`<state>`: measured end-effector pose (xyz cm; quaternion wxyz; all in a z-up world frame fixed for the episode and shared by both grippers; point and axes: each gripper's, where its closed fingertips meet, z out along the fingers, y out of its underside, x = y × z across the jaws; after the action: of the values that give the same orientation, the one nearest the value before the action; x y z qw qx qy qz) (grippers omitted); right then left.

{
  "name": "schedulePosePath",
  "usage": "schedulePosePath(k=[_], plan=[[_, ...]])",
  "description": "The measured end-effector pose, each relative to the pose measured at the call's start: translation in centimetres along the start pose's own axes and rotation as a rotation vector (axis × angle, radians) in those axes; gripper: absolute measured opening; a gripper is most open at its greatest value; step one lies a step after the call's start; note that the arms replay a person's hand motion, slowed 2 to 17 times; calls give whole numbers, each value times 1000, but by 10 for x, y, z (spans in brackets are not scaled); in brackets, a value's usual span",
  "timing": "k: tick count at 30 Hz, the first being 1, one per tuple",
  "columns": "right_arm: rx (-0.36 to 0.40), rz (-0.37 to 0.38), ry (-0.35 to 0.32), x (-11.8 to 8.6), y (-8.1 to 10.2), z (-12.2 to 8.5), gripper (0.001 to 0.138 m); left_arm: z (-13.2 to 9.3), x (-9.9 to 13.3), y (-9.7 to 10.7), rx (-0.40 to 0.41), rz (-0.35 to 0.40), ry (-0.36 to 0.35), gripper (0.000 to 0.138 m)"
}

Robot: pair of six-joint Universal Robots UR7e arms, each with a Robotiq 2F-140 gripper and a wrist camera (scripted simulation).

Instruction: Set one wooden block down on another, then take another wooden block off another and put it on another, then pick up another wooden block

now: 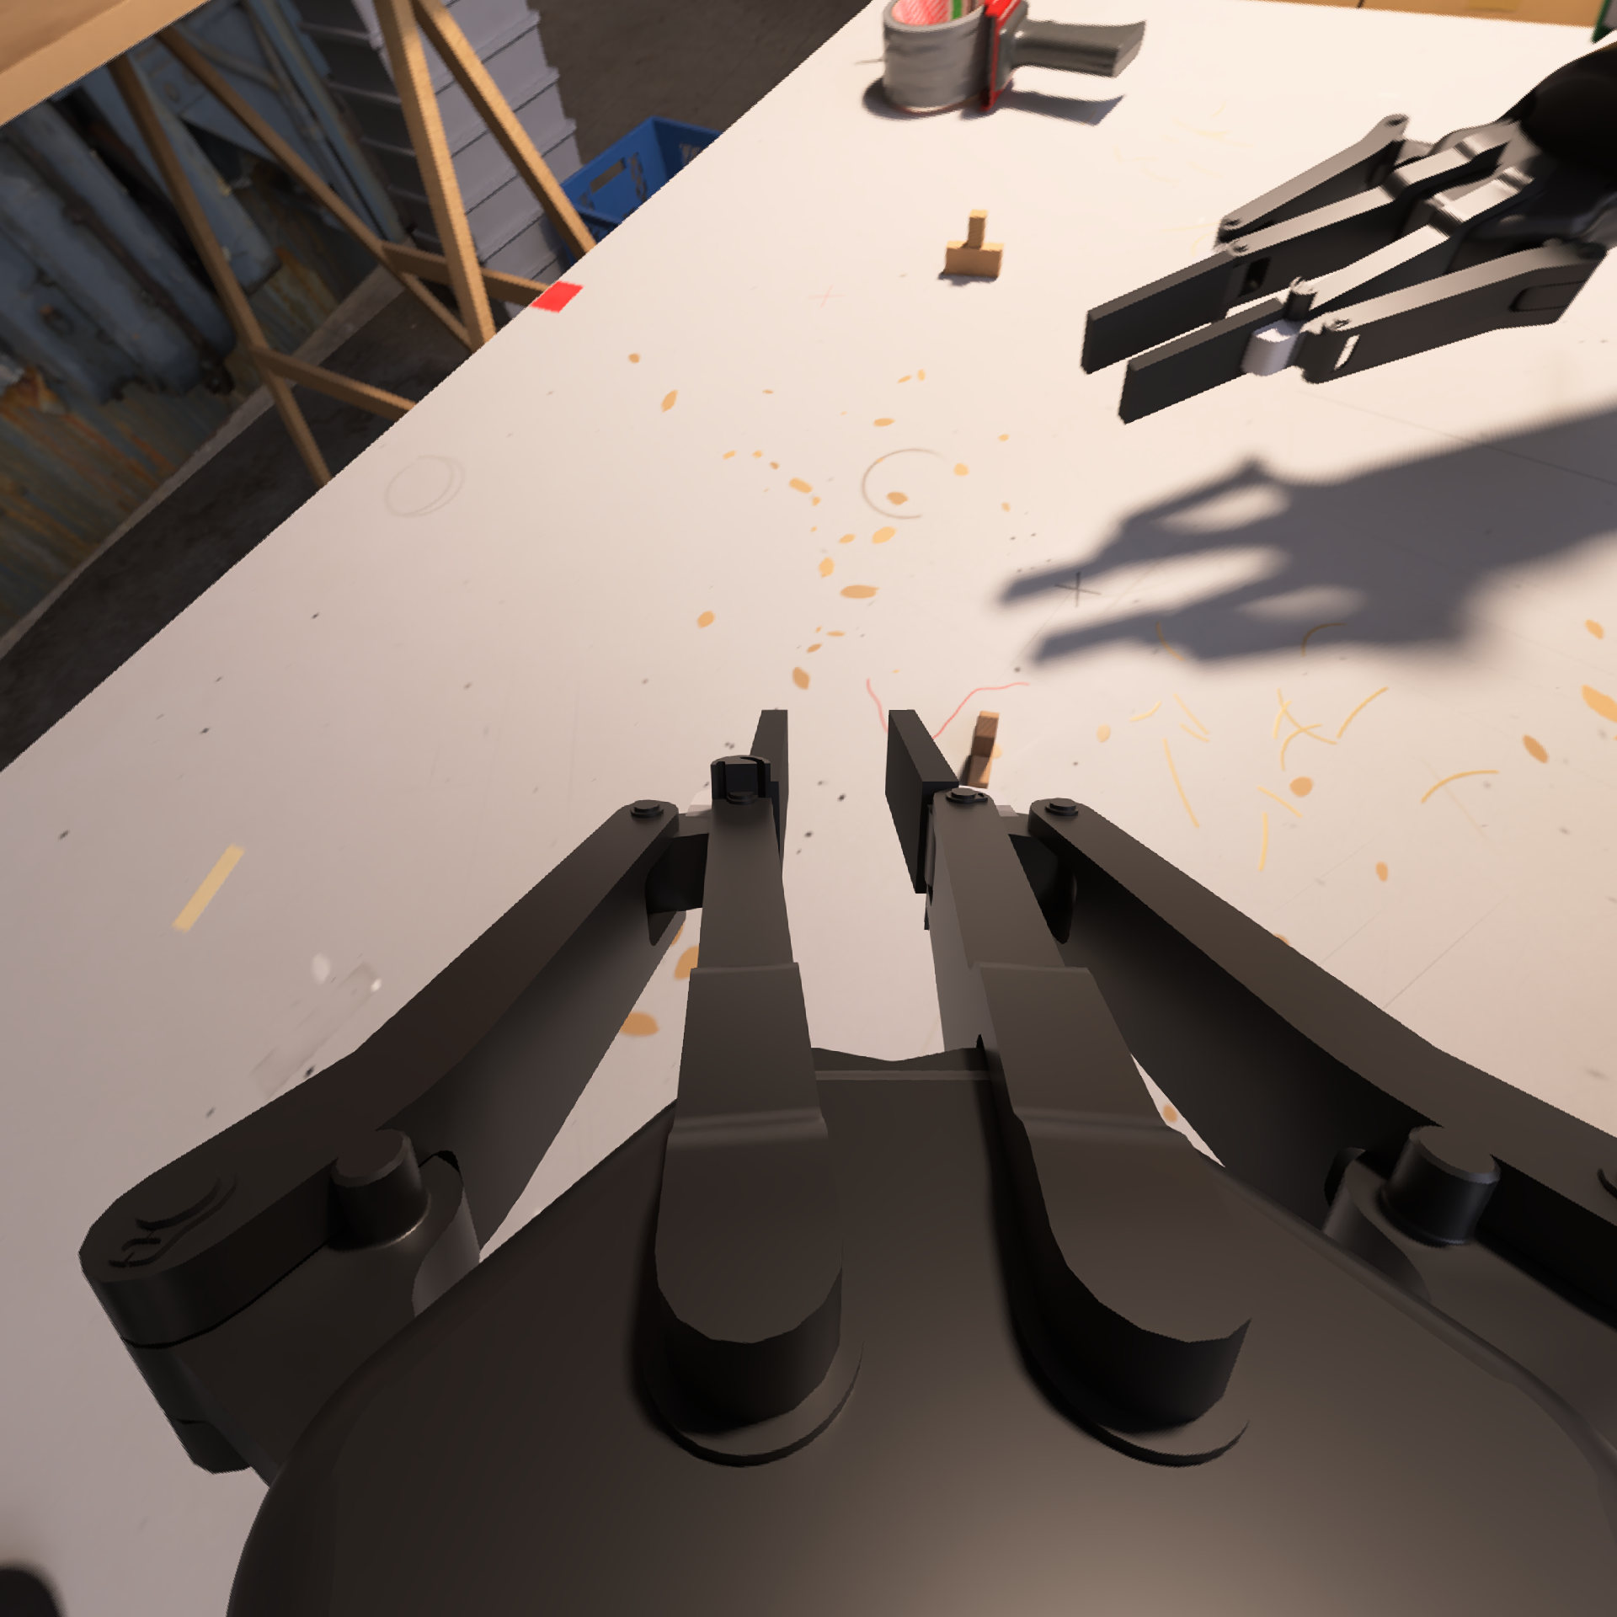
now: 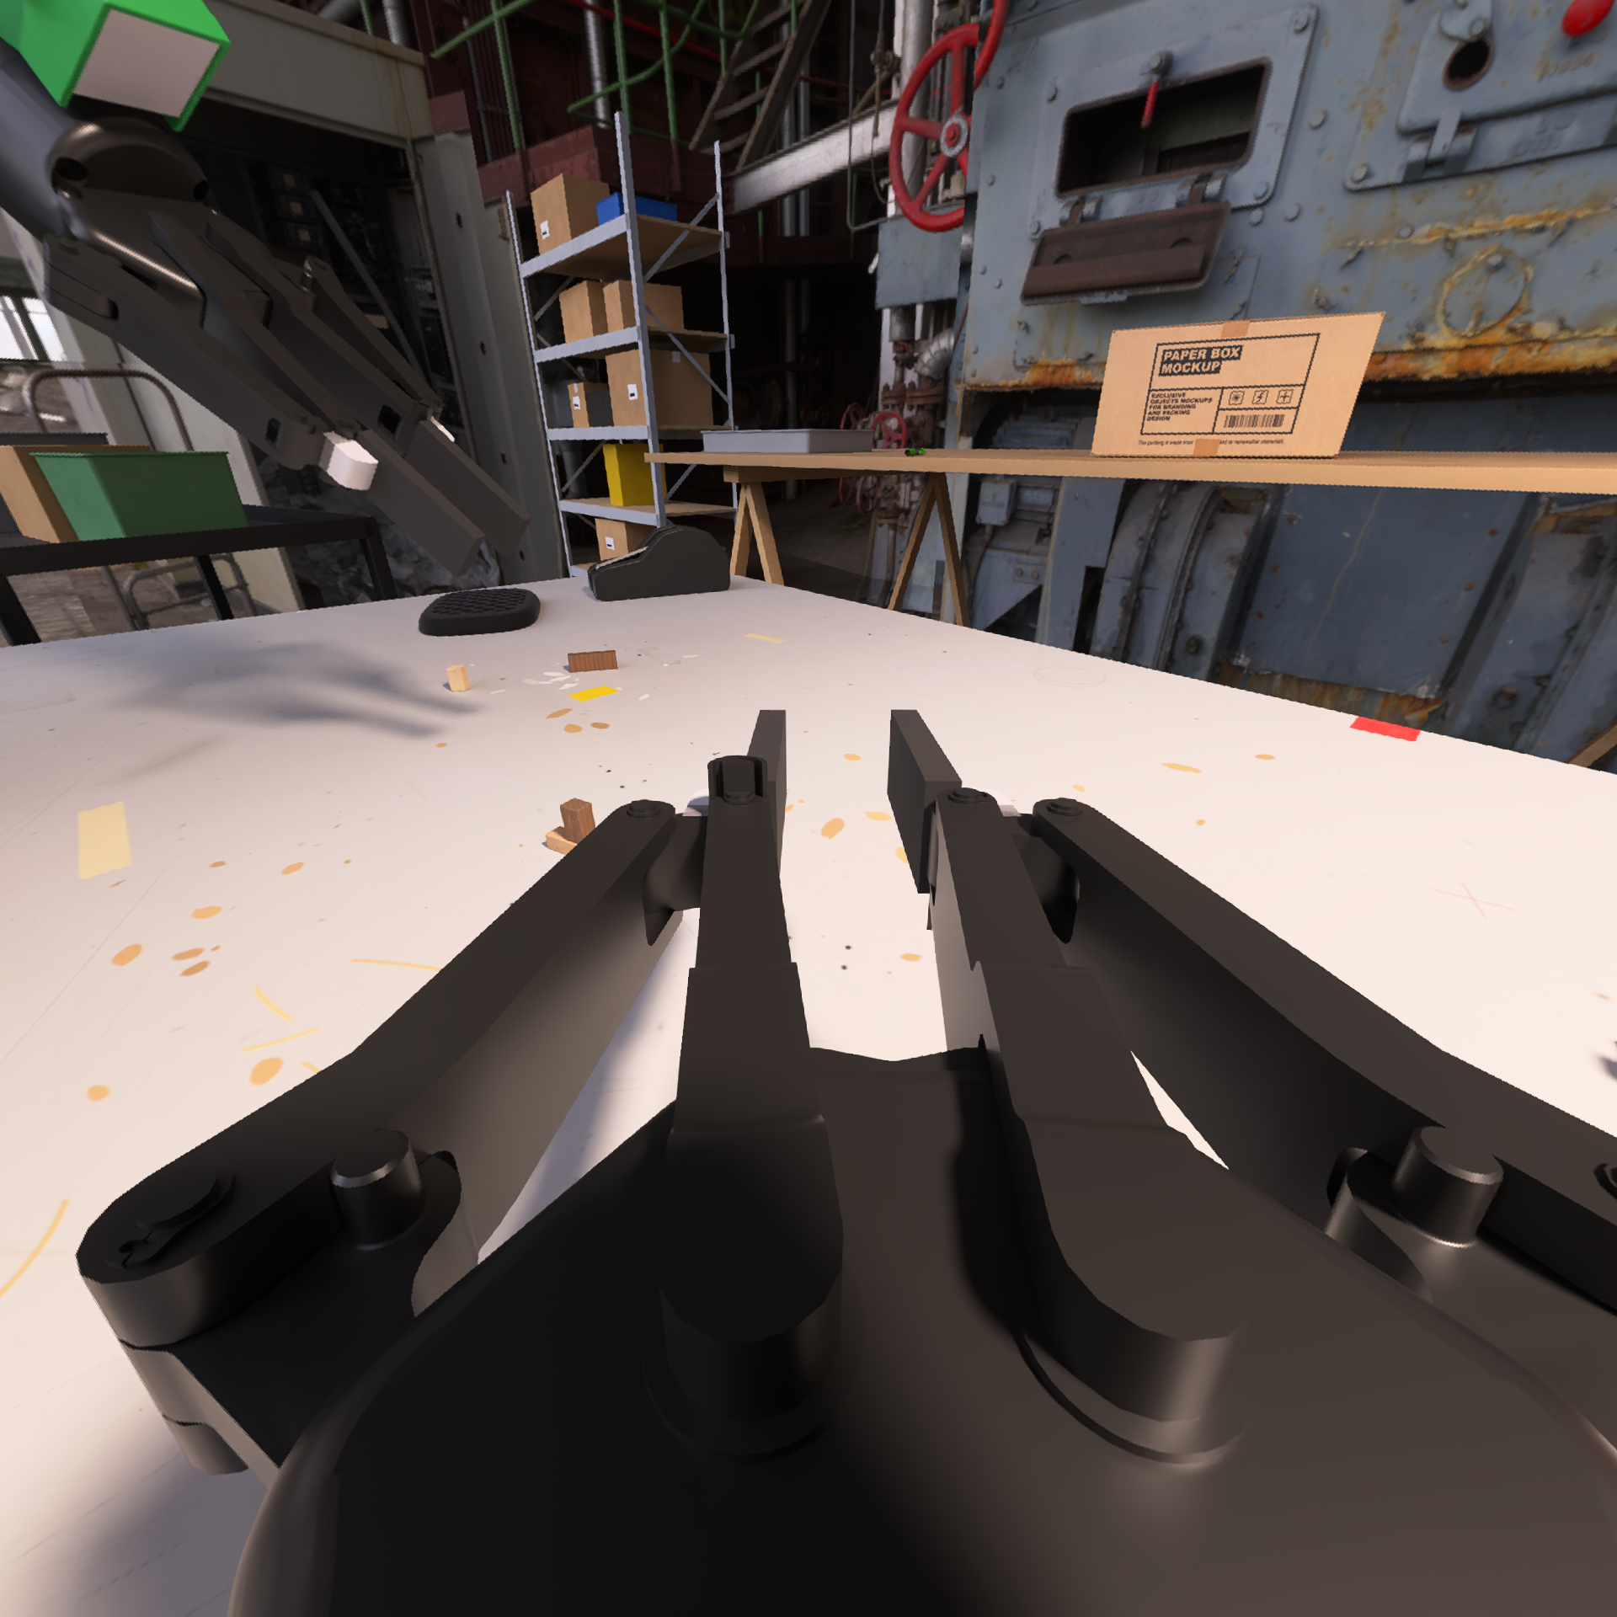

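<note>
In the left wrist view my left gripper [image 1: 838, 731] hangs low over the white table [image 1: 490, 787], jaws a little apart with nothing between them. A brown wooden block [image 1: 984, 744] stands just right of its right fingertip, its base hidden. Farther off, a small light block stands on a wider block [image 1: 973, 247]. My right gripper [image 1: 1109, 367] hovers at the upper right, narrowly open and empty. In the right wrist view my right gripper [image 2: 838, 731] is empty. A brown block on a light block [image 2: 573, 827] sits left of it. A light block [image 2: 457, 676] and a dark block [image 2: 592, 660] lie farther off.
A grey tape dispenser [image 1: 945, 52] stands at the far end of the table. A black oval pad [image 2: 479, 610] and a black dispenser [image 2: 661, 564] sit at the far edge. The left gripper [image 2: 472, 525] hangs at upper left. A red mark [image 1: 556, 296] is on the table edge.
</note>
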<state>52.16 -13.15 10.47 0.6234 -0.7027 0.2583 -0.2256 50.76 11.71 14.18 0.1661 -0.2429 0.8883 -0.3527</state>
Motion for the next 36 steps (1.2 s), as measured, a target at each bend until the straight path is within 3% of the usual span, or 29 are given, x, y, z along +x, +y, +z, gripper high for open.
schedulePosePath(k=[8, 15, 25, 36], plan=[[-4, -6, 1, -1, 0, 0, 32, -33, -38, 31, -123, -54, -74, 35], [-5, -10, 3, -1, 1, 1, 32, -48, -70, 66, -267, -117, -122, 36], [-4, -11, 4, -1, 1, 0, 32, -50, -102, 114, -419, -238, -121, 36], [2, -10, 4, -1, 0, 0, 32, -42, -118, 163, -586, -321, -103, 35]])
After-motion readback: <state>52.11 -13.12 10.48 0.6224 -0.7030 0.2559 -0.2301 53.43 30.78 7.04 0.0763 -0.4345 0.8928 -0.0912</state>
